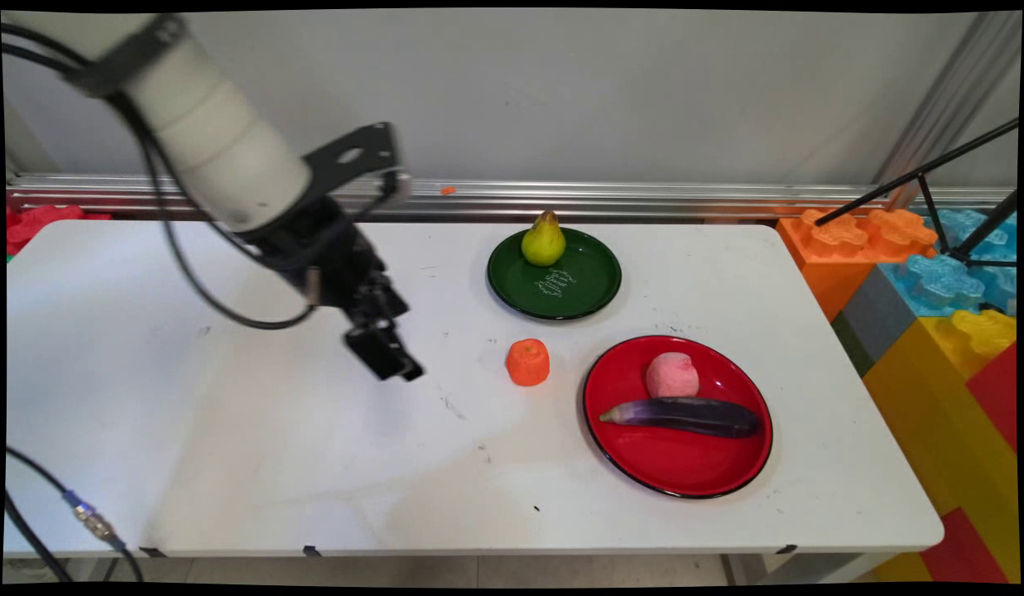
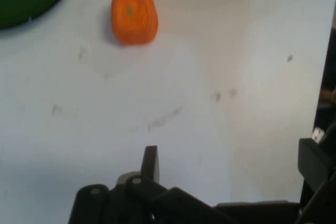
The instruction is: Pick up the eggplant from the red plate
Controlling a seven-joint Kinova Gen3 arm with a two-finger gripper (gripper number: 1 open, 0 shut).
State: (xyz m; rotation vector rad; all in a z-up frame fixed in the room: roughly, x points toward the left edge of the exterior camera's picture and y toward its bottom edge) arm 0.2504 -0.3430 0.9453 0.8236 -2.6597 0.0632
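Gripper [image 1: 385, 354] hangs above bare table [image 1: 230, 430], left of centre, tilted down toward the right. Its jaws stand wide apart in the hand view, one finger [image 2: 150, 163] near mid-frame and the other at the right edge, with nothing between them.

Nearest item: a small orange piece [image 1: 528, 362], like a stub of carrot, standing alone on the table to the gripper's right, well apart from it. Judged light, stiff and smooth-skinned, probably a plastic toy; its rounded, blocky shape suggests a hold across the flatter sides, from above.

Red plate [image 1: 677, 472], near right, carries a purple eggplant [image 1: 685, 415] lying lengthwise and a pink round fruit [image 1: 672, 375] touching it on the far side. Eggplant judged glossy and liable to slip or roll; best taken across its middle.

Green plate [image 1: 590, 294], farther back, carries a yellow-green pear [image 1: 544, 239] upright at its far rim. Its tapering top gives poor purchase, so the wide belly is the better hold.

Large toy bricks [image 1: 934, 306] stand off the table's right end.

Writing: a small white mark is printed at the green plate's centre, not legible. No other labels are readable.
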